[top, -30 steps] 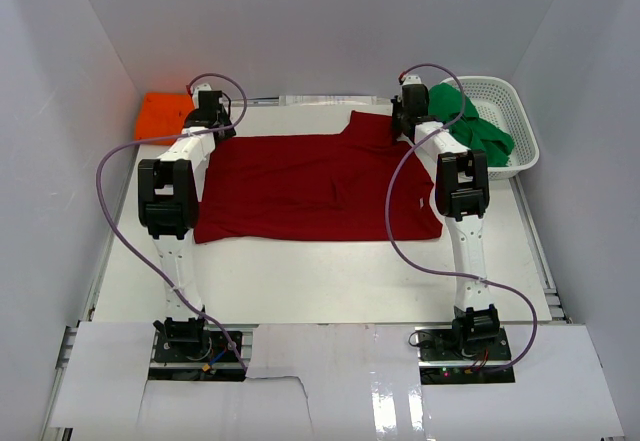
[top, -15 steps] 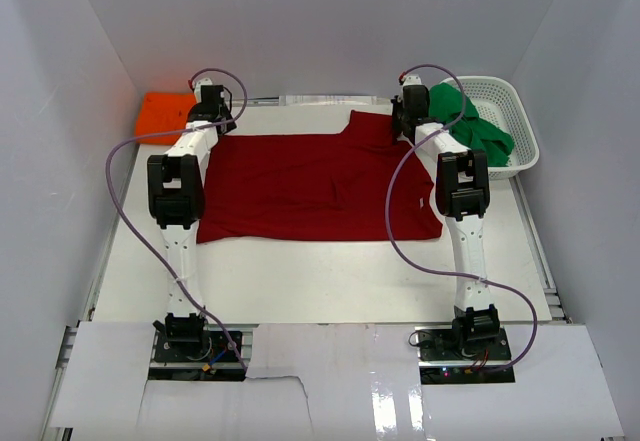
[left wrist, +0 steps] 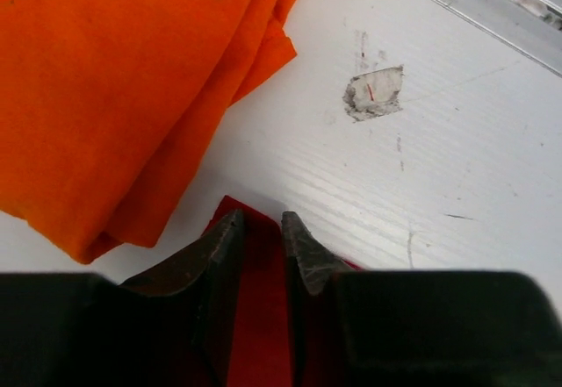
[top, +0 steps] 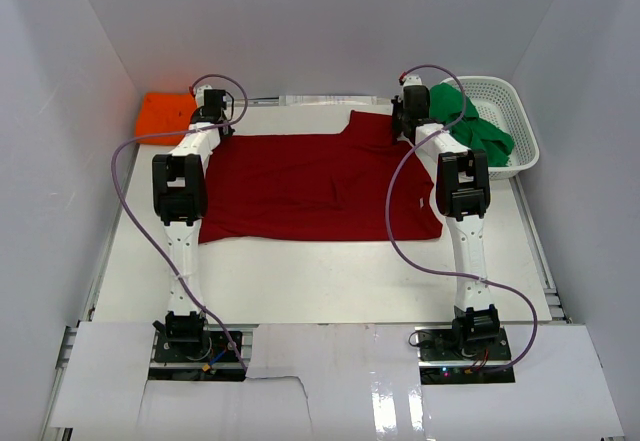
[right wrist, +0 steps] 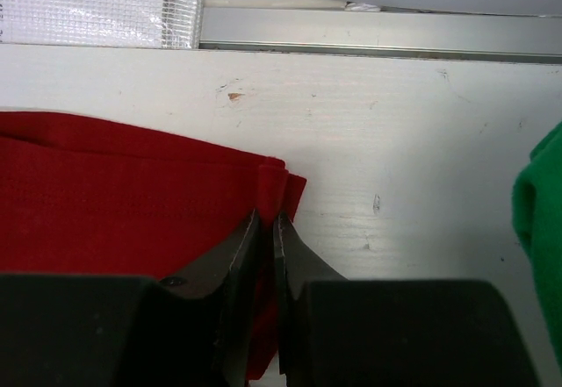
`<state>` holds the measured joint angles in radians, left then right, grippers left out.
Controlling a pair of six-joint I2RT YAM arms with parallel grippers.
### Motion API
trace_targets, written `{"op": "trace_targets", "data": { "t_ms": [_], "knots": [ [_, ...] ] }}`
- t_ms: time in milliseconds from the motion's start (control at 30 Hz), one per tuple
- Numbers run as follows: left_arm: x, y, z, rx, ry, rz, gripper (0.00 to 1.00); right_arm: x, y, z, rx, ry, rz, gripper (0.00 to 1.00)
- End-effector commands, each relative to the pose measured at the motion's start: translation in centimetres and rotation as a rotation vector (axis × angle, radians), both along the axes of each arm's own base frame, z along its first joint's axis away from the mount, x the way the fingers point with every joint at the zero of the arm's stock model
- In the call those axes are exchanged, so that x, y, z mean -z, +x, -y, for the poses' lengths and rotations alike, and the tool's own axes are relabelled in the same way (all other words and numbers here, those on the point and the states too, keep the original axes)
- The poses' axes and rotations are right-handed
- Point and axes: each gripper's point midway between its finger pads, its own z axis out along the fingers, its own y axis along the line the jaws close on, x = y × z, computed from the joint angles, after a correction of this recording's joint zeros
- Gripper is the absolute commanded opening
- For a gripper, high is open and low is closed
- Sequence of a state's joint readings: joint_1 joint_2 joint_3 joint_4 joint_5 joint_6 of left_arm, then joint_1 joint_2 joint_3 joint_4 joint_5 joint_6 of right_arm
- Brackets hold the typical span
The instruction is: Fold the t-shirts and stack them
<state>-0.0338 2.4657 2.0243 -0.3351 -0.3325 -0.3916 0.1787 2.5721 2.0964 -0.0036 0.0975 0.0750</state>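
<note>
The dark red t-shirt (top: pixel 310 186) lies spread flat across the middle of the table. My left gripper (top: pixel 212 121) is at its far left corner, and in the left wrist view (left wrist: pixel 261 220) the jaws are closing on that red corner (left wrist: pixel 259 317). My right gripper (top: pixel 403 126) is at the far right corner, and in the right wrist view (right wrist: pixel 268 216) it pinches a fold of the red cloth (right wrist: pixel 114 203). The orange t-shirt (top: pixel 165 113) lies folded at the far left, just beyond the left fingers (left wrist: pixel 105 80). The green t-shirt (top: pixel 470 121) hangs over the basket.
A white lattice basket (top: pixel 520 126) stands at the far right, its rim under the green cloth. A metal rail (right wrist: pixel 369 32) runs along the table's far edge. A scrap of tape (left wrist: pixel 375 91) sticks to the table. White walls enclose the sides.
My left arm has shifted a little right and towards the far edge, and the shirt's left edge moved slightly right with it. The right arm has not moved.
</note>
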Motion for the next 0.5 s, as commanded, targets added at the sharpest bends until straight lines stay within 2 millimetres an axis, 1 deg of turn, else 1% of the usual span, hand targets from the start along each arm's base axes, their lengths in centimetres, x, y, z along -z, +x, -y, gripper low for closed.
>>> {"op": "trace_targets", "data": {
  "t_ms": [0,100,167,200,233,267,333,400,467],
  "knots": [
    [0.9,-0.9,-1.3,-0.050,0.019,-0.051,0.34,-2.3,-0.2,0.0,-0.009,0.011,0.021,0.17],
    [1.8,-1.7,-1.7,-0.076,0.023,-0.083,0.33,-2.4,-0.3,0.0,-0.006,0.017,0.020,0.17],
    [2.4,-2.1,-1.6,-0.067,0.013,-0.103,0.23,-2.7,-0.2,-0.2,-0.011,0.020,0.025,0.15],
    [2.8,-2.2,-1.8,-0.067,0.011,-0.110,0.10,-2.6,-0.3,-0.1,-0.008,0.022,0.022,0.14],
    [2.8,-2.0,-1.8,-0.066,0.005,-0.107,0.02,-3.1,0.0,-0.1,-0.008,0.026,0.040,0.11],
    [2.9,-1.9,-1.5,-0.050,-0.013,-0.108,0.00,-3.7,0.5,-0.2,-0.006,0.030,0.064,0.09],
    [3.1,-1.6,-1.4,-0.041,-0.033,-0.104,0.00,-4.4,0.9,0.3,0.006,0.038,0.080,0.08],
    [2.2,-1.0,-1.2,-0.027,-0.054,-0.080,0.00,-6.0,1.7,0.1,0.009,0.090,0.117,0.08],
    [0.6,-0.2,-1.0,-0.015,-0.061,-0.041,0.00,-7.4,2.2,-0.1,-0.006,0.126,0.150,0.08]
  ]
}}
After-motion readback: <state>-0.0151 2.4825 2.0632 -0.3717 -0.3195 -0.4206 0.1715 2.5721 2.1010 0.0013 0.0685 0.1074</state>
